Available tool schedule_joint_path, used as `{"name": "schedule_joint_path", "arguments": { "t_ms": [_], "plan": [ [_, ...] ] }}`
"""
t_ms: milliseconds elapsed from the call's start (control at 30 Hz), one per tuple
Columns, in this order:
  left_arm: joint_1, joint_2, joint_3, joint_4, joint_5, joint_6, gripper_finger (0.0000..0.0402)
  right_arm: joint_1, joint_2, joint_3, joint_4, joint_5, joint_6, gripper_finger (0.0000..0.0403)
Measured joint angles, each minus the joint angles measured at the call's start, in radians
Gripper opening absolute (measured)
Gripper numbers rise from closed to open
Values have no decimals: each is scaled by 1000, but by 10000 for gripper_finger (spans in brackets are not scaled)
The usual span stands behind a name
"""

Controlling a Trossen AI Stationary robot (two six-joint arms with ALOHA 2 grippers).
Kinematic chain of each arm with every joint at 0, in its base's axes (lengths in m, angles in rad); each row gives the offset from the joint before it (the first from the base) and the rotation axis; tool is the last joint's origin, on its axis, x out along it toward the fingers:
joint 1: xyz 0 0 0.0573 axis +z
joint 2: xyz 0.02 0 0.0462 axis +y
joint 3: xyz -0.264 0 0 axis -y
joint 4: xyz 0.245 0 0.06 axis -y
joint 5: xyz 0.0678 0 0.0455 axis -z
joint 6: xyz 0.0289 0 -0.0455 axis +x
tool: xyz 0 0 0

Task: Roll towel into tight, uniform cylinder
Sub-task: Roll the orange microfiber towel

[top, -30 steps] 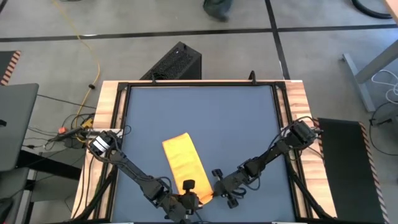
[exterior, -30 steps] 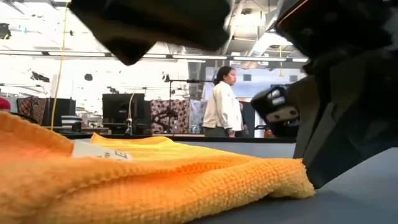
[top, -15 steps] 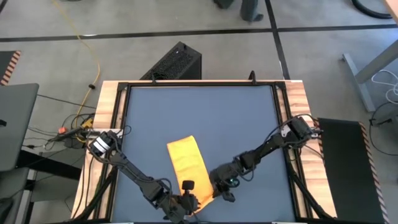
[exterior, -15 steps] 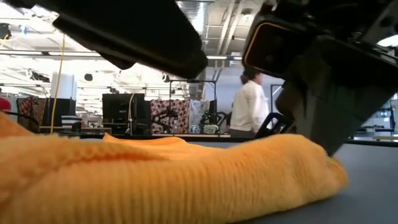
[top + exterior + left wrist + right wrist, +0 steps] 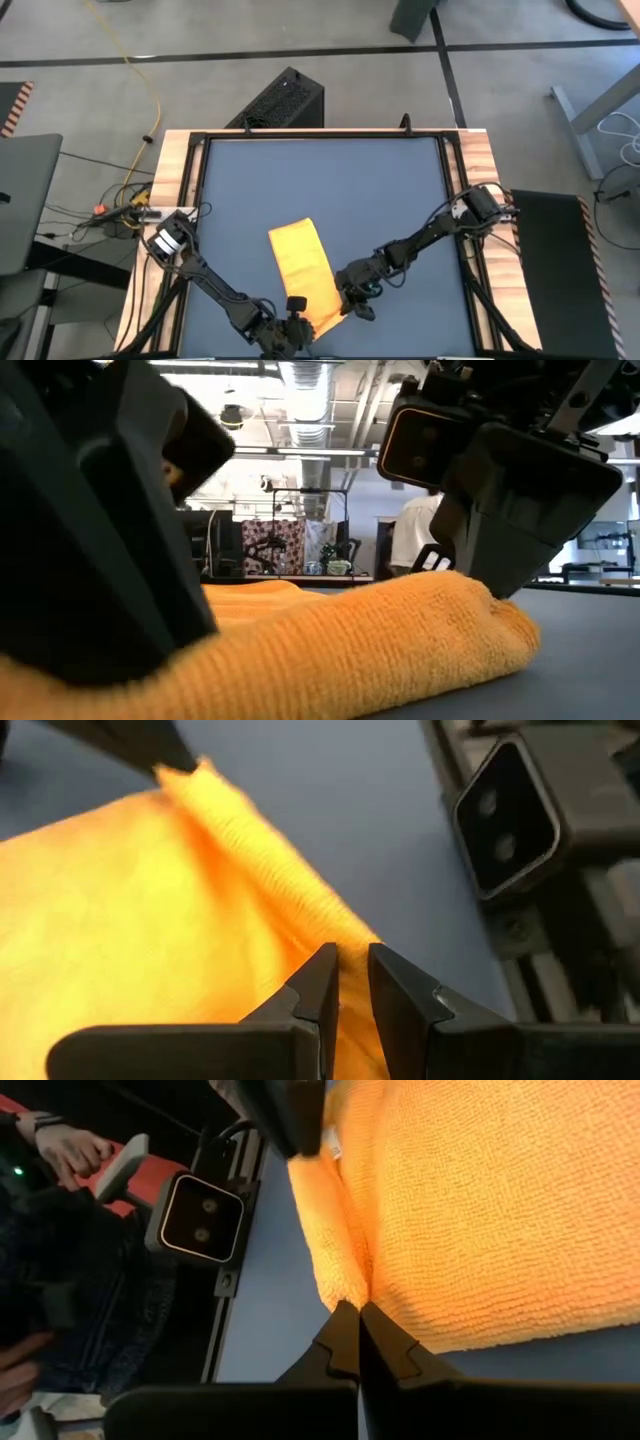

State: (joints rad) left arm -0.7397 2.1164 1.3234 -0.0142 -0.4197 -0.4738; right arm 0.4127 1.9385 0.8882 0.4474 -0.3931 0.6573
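My arms hide the near end of the bright yellow folded cloth towel at the table's front edge. My left gripper and right gripper, reaching low, each pinch its near corners.

No readable text, label, brand, number or sign in any view. The bright yellow soft cloth towel shows plain weave only, no legible tag. The dark blue table mat is unmarked. The small black camera housing at the table edge carries no lettering I can make out. Background room in the low view has nothing legible.
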Motion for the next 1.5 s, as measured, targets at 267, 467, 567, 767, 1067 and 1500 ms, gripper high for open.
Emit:
{"name": "schedule_joint_path", "arguments": {
  "t_ms": [267,467,567,767,1067,1500],
  "plan": [
    [0,12,2,-28,2,-64,48,24,-1,1,-39,48,72,15],
    [0,12,2,-39,13,-108,48,56,-2,1,-69,98,135,15],
    [0,12,2,-39,12,-108,48,79,-2,1,-76,146,176,15],
    [5,12,2,-39,13,-108,48,113,-2,2,-116,286,302,18],
    [5,12,2,-40,12,-128,48,185,0,1,-148,403,468,23],
    [7,-7,0,-71,-54,-109,70,203,0,-25,-149,555,632,24]
  ]
}}
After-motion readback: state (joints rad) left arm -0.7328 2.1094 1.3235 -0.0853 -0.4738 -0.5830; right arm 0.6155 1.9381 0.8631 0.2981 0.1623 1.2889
